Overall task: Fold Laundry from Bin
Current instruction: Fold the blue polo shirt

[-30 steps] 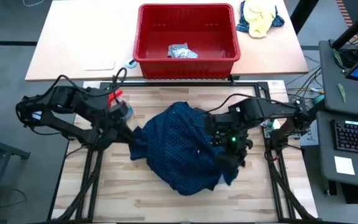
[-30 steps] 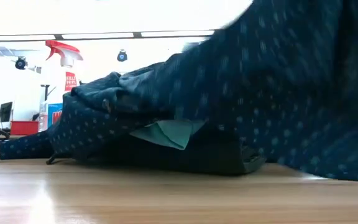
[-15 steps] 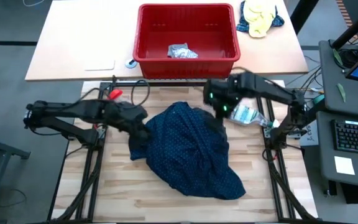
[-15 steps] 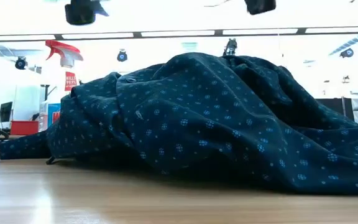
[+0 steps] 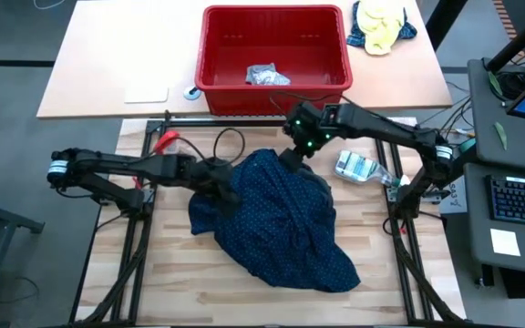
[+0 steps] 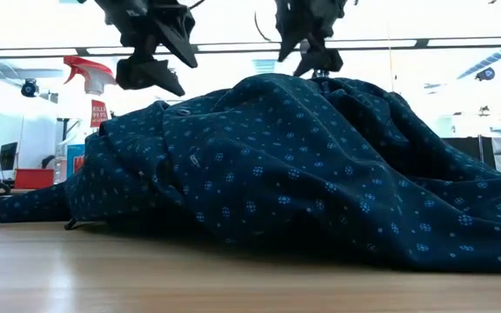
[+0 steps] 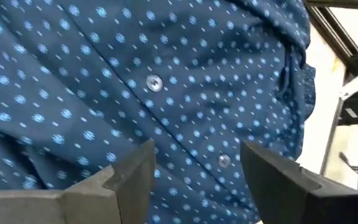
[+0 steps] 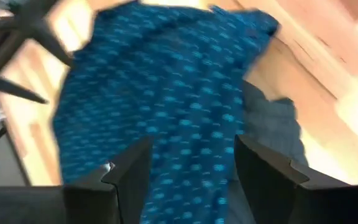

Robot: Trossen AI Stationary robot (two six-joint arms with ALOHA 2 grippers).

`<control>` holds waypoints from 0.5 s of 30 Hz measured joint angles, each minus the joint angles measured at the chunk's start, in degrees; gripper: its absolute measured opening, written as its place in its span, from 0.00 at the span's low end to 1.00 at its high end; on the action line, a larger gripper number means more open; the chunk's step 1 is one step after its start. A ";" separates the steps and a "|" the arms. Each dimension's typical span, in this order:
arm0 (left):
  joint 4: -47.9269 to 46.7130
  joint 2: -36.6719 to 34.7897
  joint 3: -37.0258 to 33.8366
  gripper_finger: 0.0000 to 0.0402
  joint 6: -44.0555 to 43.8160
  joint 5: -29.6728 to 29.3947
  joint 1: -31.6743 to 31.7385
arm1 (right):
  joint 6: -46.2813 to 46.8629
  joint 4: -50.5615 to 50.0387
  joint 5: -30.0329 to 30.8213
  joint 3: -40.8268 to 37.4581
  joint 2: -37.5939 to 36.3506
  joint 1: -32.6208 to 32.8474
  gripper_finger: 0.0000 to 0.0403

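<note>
Both end effectors, left (image 5: 229,185) and right (image 5: 297,151), now hover apart over the navy shirt (image 5: 276,219); you must regrasp its edges to spread it.

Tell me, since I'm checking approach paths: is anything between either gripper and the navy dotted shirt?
Nothing visible: the left gripper and right gripper, both open, hover directly over the crumpled navy dotted shirt.

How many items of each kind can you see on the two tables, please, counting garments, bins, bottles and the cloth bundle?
Garments: 2, the navy dotted shirt and a light grey garment in the bin.
Bins: 1, the red bin.
Bottles: 2, a red-triggered spray bottle and a clear bottle.
Cloth bundles: 1, the yellow-and-blue bundle.
Total: 6.
</note>
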 joint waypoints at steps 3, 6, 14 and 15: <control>0.03 0.51 0.00 0.55 0.92 -1.19 0.22 | 1.25 4.25 0.54 -5.33 -0.08 -0.16 0.53; -0.46 0.91 -0.18 0.55 2.02 -3.50 0.41 | 3.47 10.65 0.31 -9.70 -0.08 0.00 0.53; -0.44 1.13 -1.05 0.54 2.34 -6.01 0.79 | 7.89 18.44 0.37 -14.25 -0.19 -0.02 0.47; -0.42 1.13 -1.05 0.54 2.36 -6.01 0.79 | 7.83 18.26 0.37 -14.15 -0.29 0.00 0.44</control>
